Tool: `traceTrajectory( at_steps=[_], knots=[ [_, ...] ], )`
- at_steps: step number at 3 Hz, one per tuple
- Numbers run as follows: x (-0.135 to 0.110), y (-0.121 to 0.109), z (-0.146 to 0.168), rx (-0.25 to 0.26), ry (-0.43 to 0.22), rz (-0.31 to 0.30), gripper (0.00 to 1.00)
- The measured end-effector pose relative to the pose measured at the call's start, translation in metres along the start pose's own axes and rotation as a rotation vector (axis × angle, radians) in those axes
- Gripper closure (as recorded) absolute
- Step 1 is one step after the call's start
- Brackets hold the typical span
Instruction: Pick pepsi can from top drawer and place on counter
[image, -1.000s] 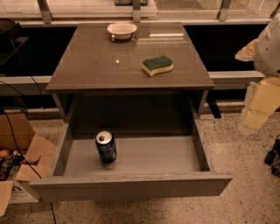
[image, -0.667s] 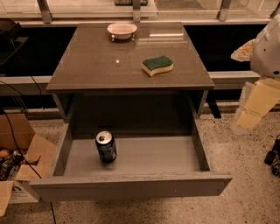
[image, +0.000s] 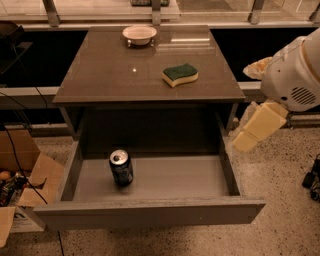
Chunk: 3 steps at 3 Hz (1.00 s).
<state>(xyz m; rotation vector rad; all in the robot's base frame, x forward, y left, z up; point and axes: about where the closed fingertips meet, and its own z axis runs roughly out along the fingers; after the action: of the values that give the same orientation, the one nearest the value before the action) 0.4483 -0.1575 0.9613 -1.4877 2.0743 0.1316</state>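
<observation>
The top drawer (image: 150, 213) is seen pulled fully out toward the near side, its flat front panel nearest of all; the pepsi can (image: 121, 168) is stood upright on the drawer floor in the left half, near the middle from front to back, its silver top and pull tab turned upward; nothing is touching it. The counter (image: 105, 75) above is seen glossy and reflective; a green and yellow sponge (image: 180, 74) is laid on its right half, and a small pale bowl (image: 139, 34) is set at the far edge, well apart from the sponge. The gripper (image: 252, 131) is held in the air to the right of the cabinet, just beside the drawer's right wall and outside it, above the speckled floor; it is angled down and to the left from the white arm (image: 292, 75) and is well apart from the can; it is open. An open cardboard box (image: 20, 165) is set on the floor at the left.
</observation>
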Motion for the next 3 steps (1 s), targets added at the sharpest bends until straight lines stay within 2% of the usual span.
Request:
traceTrajectory(
  at_steps=[1, 2, 3],
  knots=[
    [-0.021, 0.001, 0.031, -0.041, -0.15, 0.052, 0.0],
    [-0.031, 0.004, 0.028, -0.052, -0.185, 0.064, 0.0],
    [-0.035, 0.007, 0.048, -0.065, -0.206, 0.053, 0.0]
  ],
)
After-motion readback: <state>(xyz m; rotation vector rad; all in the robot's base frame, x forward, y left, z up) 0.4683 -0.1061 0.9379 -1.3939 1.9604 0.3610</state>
